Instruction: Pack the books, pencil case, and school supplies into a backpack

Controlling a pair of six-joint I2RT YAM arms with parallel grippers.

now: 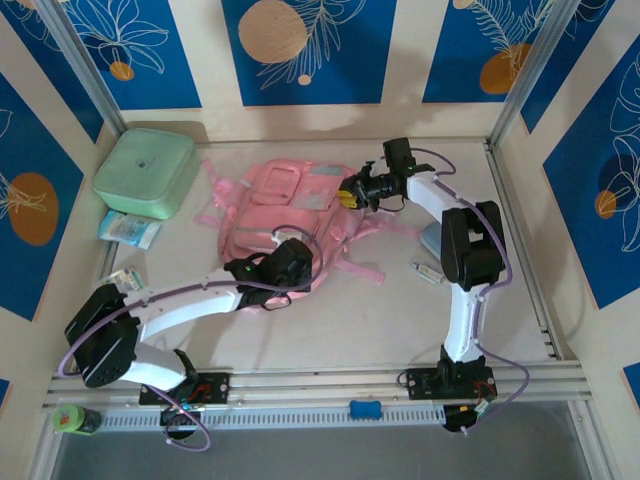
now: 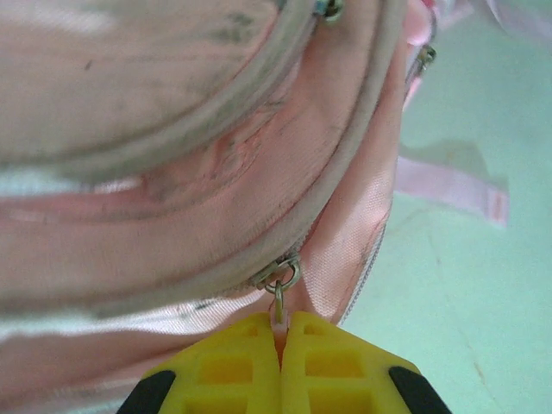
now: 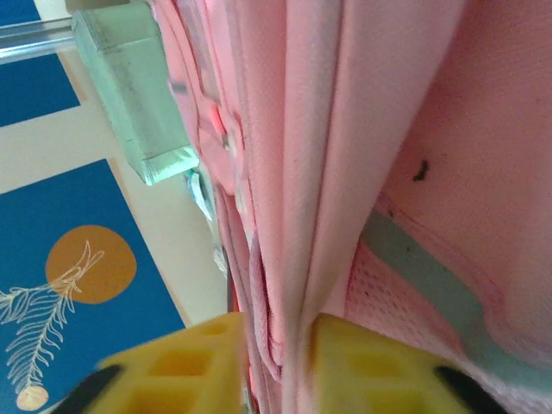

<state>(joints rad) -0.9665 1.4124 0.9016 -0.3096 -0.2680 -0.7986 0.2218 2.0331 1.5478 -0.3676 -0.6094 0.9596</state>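
The pink backpack [image 1: 290, 215] lies flat in the middle of the table, straps spread to both sides. My left gripper [image 1: 300, 262] is at its near edge, shut on the metal zipper pull [image 2: 280, 297] that hangs from the slider on the curved zip [image 2: 345, 164]. My right gripper [image 1: 352, 195] is at the backpack's far right edge, shut on folds of its pink fabric [image 3: 289, 285]. The mesh side panel [image 3: 414, 319] lies just right of those folds. The books are hidden.
A mint-green rounded box [image 1: 146, 172] stands at the back left, seen also past the backpack [image 3: 129, 95]. A pale blue packet [image 1: 130, 230] lies in front of it. A small pen-like item [image 1: 428, 272] and a bluish item [image 1: 430, 240] lie near the right arm.
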